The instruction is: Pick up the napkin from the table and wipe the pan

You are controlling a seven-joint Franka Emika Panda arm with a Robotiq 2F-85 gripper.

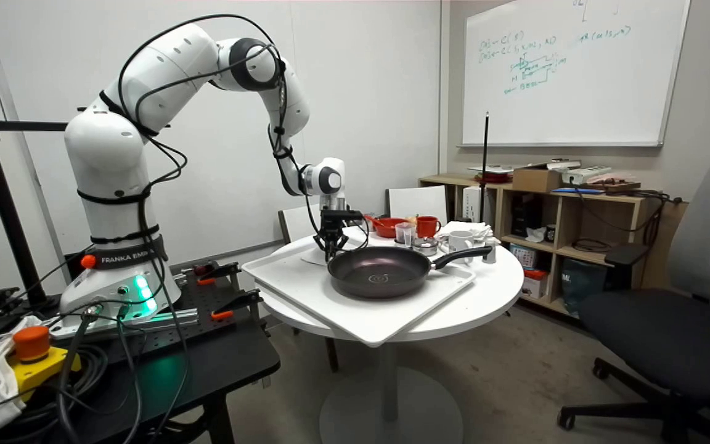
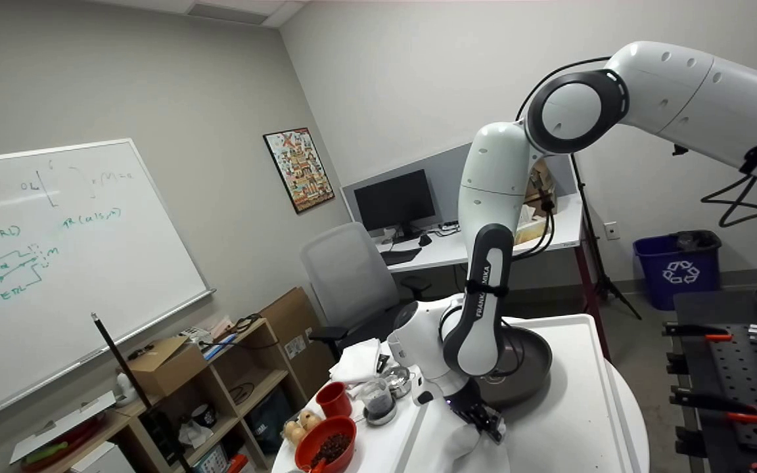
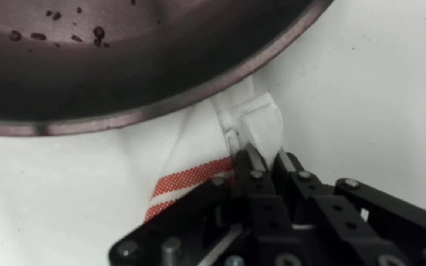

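Even light in here.
In an exterior view, green lamps [image 1: 146,293] tint the bench [image 1: 219,357], lower left; in an exterior view, glare streaks the whiteboard [image 2: 69,263], left; in the wrist view, the pan [image 3: 135,70] gleams and the gripper [image 3: 267,155] blurs.

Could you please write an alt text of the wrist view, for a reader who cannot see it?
A black claw is closed on a fold of a white, red-striped napkin on a white tray. At the upper left, a dark pan hides part of the napkin and has small dark bits scattered inside.
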